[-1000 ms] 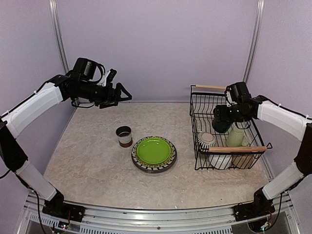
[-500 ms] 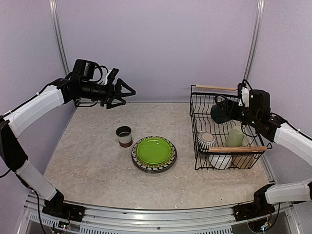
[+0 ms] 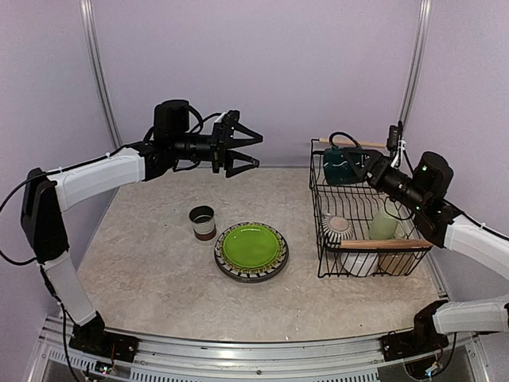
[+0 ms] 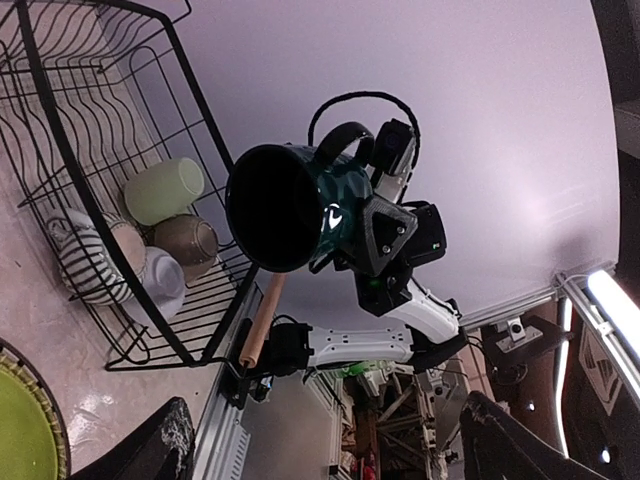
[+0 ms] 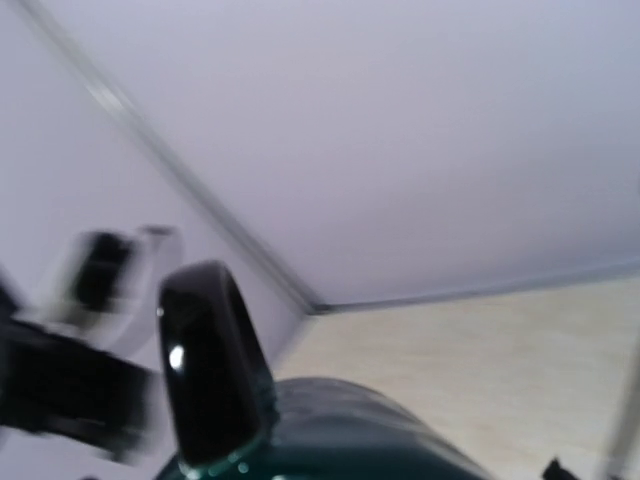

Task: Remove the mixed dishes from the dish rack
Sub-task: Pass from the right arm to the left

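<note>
Since a second ago the dark teal mug (image 3: 342, 165) has come up out of the dish rack (image 3: 390, 243) and swung over its back-left corner, while the left arm has reached in towards it. The right pincer (image 3: 363, 166) pinches the mug near its handle, holding it on its side, mouth towards the left pincer (image 3: 256, 152). That one hangs level with it, fingers spread and holding nothing, a clear gap between them. It looks like a hand-over, though I can only guess.

Below the right pincer, four pieces remain in the rack: a pale green mug (image 3: 384, 225), a striped cup (image 3: 336, 228), a white bowl (image 3: 358, 262) and a brownish mug (image 3: 395, 261). Below the left pincer, already on the table, stand a brown-banded cup (image 3: 202, 222) and a lime-green plate (image 3: 250, 245) topping a stack of patterned plates (image 3: 277, 264). By my count, roughly half is done.
</note>
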`<state>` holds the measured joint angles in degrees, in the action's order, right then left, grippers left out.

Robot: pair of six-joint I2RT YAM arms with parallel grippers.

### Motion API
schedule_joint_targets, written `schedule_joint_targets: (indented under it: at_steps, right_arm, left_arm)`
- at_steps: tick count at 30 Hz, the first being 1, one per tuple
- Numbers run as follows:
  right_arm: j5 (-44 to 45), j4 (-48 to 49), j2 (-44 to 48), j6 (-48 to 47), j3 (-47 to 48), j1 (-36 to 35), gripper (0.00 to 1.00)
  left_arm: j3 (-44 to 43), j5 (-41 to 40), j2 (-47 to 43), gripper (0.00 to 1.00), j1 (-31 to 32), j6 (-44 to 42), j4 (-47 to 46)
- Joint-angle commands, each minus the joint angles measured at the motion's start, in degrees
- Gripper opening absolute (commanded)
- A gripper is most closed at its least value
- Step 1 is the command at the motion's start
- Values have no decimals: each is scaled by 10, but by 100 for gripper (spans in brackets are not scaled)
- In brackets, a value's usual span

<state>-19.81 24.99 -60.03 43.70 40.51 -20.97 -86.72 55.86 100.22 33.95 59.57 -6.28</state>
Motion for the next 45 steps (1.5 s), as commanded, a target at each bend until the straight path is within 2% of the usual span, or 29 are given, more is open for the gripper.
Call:
schedule_joint_targets:
  at_steps: [1,3,11,16,22,28,35,37,38,39,43,45]
  right_arm:
    - [-47,149,-14,60,19,-41,0]
    - [-42,159,-29,59,27,-64,0]
    - [-7,192,-72,53,50,-136,0]
    - [-3,220,-99,61,54,-155,0]
    - [14,239,-120,62,54,-176,0]
    - [31,273,-128,72,37,-186,0]
    - [37,272,-130,74,34,-189,0]
    - [43,265,-129,74,28,-189,0]
    - [47,261,-129,72,26,-189,5]
    - [52,256,-129,68,22,-189,16]
    - [83,212,-115,50,16,-189,97]
    - [118,161,-102,36,21,-189,100]
  left_arm:
    - [-26,51,44,83,32,97,-161]
    - [-32,62,58,78,43,104,-186]
    - [-45,86,78,76,69,125,-229]
    - [-45,106,93,68,79,173,-279]
    - [-35,100,97,50,92,197,-302]
    - [-18,104,110,32,97,262,-382]
    - [13,78,96,2,90,241,-369]
    - [34,68,83,0,84,229,-361]
    - [43,62,77,0,80,221,-353]
    - [52,56,67,0,77,209,-338]
    - [83,37,24,0,62,131,-217]
    - [103,22,-8,0,54,87,-159]
